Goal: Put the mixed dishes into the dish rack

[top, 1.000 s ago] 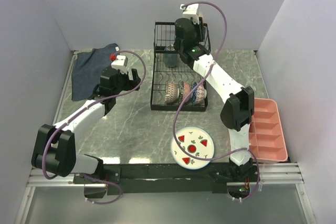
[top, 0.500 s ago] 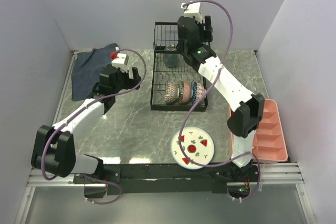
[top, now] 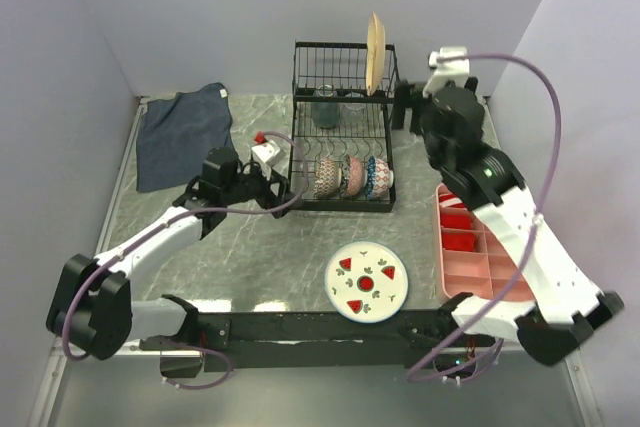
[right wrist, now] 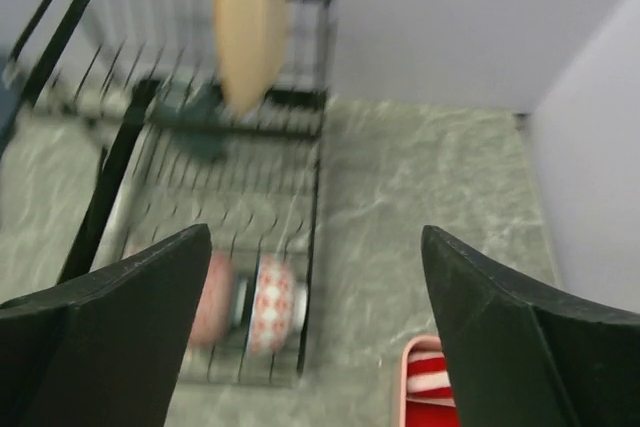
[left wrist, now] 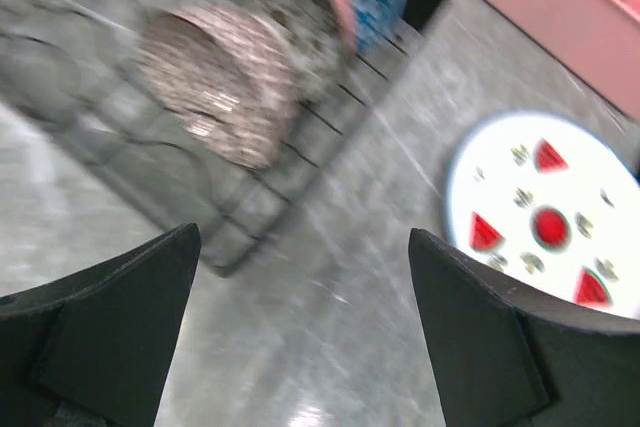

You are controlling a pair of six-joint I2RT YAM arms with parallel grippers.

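Starting at the left gripper (left wrist: pixel 300 237): the jaws are spread wide and nothing is held between them. It's moving above the table, just beside the front-left corner of the dish rack (top: pixel 340 202), and its wrist view is blurry. Right past the fingertips, the patterned bowls (left wrist: pixel 225 97) can be seen standing on edge in a row on the slotted base. Further out, a white watermelon plate (left wrist: pixel 545 217) is lying flat on the table (top: pixel 250 247), well apart from the rack, so it looks like the one dish not yet loaded.

The right gripper (right wrist: pixel 315 237) is wide open and empty too, held up high just to the right of the rack's back section. The peach plate (right wrist: pixel 250 22) is stood upright on edge against the tall wire back, and a small clear glass (top: pixel 325 110) is tucked below it. The pink tray (top: pixel 500 277) and the dark blue cloth (top: pixel 185 132) are off to the sides.

What could go wrong, probably:
- The rack could get bumped by the left fingers, since they're that close to the wire, and the tall peach plate might be tipped out.
- The watermelon plate is flat on a smooth surface, so its rim could be skidded off instead of gripped.
- The bowls are packed tight, so they could be knocked over when a plate is slotted in.
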